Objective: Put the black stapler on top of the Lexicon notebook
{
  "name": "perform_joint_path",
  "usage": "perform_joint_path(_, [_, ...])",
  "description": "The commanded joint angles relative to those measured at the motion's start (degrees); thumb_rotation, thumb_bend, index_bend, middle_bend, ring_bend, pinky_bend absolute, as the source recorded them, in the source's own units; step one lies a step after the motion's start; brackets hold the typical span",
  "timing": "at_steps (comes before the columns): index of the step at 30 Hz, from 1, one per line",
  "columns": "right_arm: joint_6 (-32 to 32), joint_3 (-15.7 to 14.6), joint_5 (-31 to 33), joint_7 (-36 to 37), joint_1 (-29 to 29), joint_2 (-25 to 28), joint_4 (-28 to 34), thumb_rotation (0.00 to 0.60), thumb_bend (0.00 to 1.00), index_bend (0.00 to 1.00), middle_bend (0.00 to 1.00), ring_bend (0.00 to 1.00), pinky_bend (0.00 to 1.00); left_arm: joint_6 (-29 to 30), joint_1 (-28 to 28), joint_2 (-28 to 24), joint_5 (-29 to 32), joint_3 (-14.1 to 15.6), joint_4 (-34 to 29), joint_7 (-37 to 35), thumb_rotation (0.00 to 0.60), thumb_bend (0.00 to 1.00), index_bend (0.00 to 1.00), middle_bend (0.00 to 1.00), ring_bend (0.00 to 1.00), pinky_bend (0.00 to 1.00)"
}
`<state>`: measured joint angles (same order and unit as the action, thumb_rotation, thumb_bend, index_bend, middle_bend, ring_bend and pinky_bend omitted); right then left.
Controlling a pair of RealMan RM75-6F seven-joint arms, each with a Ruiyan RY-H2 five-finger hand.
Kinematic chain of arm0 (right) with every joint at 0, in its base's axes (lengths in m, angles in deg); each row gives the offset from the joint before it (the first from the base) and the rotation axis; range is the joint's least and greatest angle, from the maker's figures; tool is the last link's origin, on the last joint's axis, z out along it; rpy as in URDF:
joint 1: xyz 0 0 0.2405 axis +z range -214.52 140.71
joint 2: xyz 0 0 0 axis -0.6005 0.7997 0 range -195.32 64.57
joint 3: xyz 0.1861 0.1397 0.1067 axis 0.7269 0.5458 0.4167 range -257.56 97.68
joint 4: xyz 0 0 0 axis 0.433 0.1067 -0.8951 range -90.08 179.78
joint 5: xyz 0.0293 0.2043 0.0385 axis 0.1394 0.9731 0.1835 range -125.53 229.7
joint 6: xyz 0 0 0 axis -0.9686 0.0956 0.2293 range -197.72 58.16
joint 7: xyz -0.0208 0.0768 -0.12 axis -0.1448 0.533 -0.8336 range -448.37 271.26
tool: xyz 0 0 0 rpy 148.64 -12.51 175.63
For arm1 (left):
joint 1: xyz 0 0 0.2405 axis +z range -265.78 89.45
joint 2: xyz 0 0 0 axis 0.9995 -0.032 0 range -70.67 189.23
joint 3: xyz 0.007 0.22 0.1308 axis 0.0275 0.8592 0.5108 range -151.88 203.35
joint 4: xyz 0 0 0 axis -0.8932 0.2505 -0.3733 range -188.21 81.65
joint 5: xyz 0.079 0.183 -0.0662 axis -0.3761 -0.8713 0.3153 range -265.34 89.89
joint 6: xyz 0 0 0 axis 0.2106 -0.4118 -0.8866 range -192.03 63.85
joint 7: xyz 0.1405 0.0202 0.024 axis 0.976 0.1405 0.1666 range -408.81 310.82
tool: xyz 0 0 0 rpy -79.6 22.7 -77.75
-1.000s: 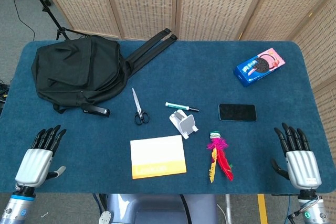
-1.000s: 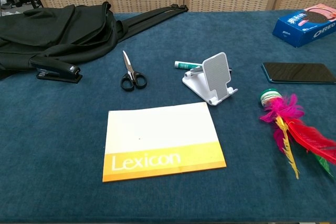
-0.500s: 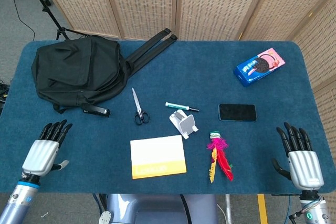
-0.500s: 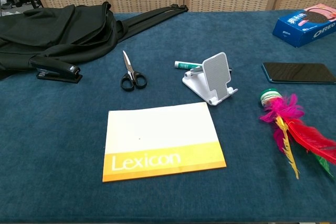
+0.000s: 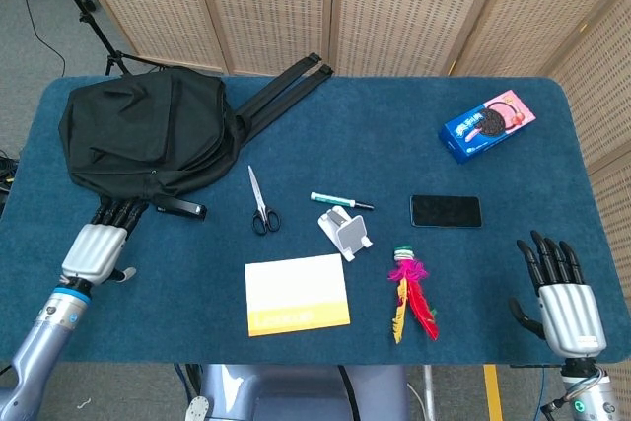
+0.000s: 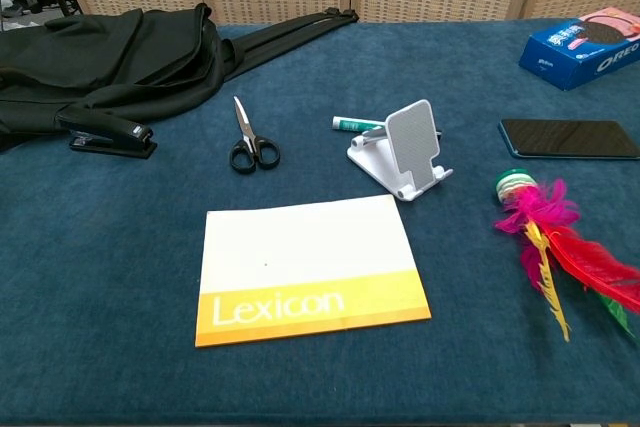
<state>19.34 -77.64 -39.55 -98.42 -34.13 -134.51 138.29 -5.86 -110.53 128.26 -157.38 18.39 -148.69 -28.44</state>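
Note:
The black stapler point(image 5: 180, 209) point(image 6: 106, 134) lies on the blue table against the front edge of the black backpack point(image 5: 143, 140). The Lexicon notebook point(image 5: 297, 294) point(image 6: 309, 269), white with an orange band, lies flat near the table's front edge. My left hand point(image 5: 99, 242) is open, palm down, fingers extended toward the backpack, a short way left of the stapler and apart from it. My right hand point(image 5: 560, 295) is open at the front right corner, holding nothing. Neither hand shows in the chest view.
Scissors point(image 5: 259, 203) lie right of the stapler. A marker point(image 5: 340, 201) and a white phone stand point(image 5: 346, 231) sit mid-table. A phone point(image 5: 446, 211), a feather shuttlecock point(image 5: 410, 293) and an Oreo box point(image 5: 488, 124) lie to the right. The backpack's straps point(image 5: 281, 86) reach toward the back.
My left hand has moved forward and to the right, from the front left corner up to the backpack's edge beside the stapler. My right hand has barely moved.

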Motion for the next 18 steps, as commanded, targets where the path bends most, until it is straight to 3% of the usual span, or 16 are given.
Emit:
perform_joint_path(1, [-0.09,-0.07,-0.06,-0.18,0.03,-0.10,-0.04,0.600,0.34,0.07,0.00,0.00,0.00,-2.57,-2.31,1.02,2.96,-0.88,2.01,0.91,0.600,0.16,0.00,0.00,0.00,0.01])
perform_joint_path(18, [-0.35,-0.25,-0.28,-0.58,0.15,-0.40,-0.28,0.600,0.34,0.07,0.00,0.00,0.00,-8.08,-10.63,7.89,12.21,-2.44,10.58,3.20,0.600,0.18,0.10,0.00,0.00,0.01])
